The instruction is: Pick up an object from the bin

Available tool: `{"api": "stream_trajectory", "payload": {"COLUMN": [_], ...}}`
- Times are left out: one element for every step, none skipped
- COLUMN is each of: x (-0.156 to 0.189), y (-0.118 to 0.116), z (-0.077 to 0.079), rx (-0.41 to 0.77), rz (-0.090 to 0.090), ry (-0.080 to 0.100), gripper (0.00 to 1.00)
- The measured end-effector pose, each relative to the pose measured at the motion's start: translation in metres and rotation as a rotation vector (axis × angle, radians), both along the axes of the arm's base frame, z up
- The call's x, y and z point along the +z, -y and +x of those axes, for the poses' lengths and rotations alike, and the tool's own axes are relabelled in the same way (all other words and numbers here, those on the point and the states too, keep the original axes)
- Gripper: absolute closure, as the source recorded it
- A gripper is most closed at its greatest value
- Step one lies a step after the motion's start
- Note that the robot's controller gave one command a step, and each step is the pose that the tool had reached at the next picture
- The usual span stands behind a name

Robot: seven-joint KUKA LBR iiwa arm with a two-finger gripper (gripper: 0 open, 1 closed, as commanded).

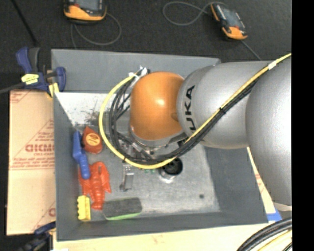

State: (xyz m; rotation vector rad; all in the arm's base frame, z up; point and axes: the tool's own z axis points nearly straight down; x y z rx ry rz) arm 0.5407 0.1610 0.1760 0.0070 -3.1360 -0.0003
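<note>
— What lies along the bin's [63,162] left wall?
— A blue tool [78,154], an orange cap [91,140], a red lobster toy [99,184], a yellow block [83,208] and a dark sponge [121,208].
— And the claw [127,179]?
— Just right of the lobster toy, over bare floor. Clenched or released, I cannot tell.

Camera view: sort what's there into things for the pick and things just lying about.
For the pick: grey bin, and in it a blue handle, orange round piece, red lobster-shaped toy, yellow block, dark sponge, black round thing under the arm.

Lying about, outside the bin: upper-left orange-and-black device, upper-right orange-and-black device.
</note>
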Motion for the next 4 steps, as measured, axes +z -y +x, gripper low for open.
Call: {"api": "stream_trajectory", "payload": {"x": [0.005,0.013,0.031,0.043], "y": [0.001,0.002,-0.004,0.007], "z": [0.002,0.013,0.033,0.051], "rx": [-0.004,0.028,0.036,0.029], "rz": [0.001,0.000,0.000,0.001], "ry": [0.008,0.008,0.009,0.010], "gripper": [0.00,0.00,0.00,0.00]}}
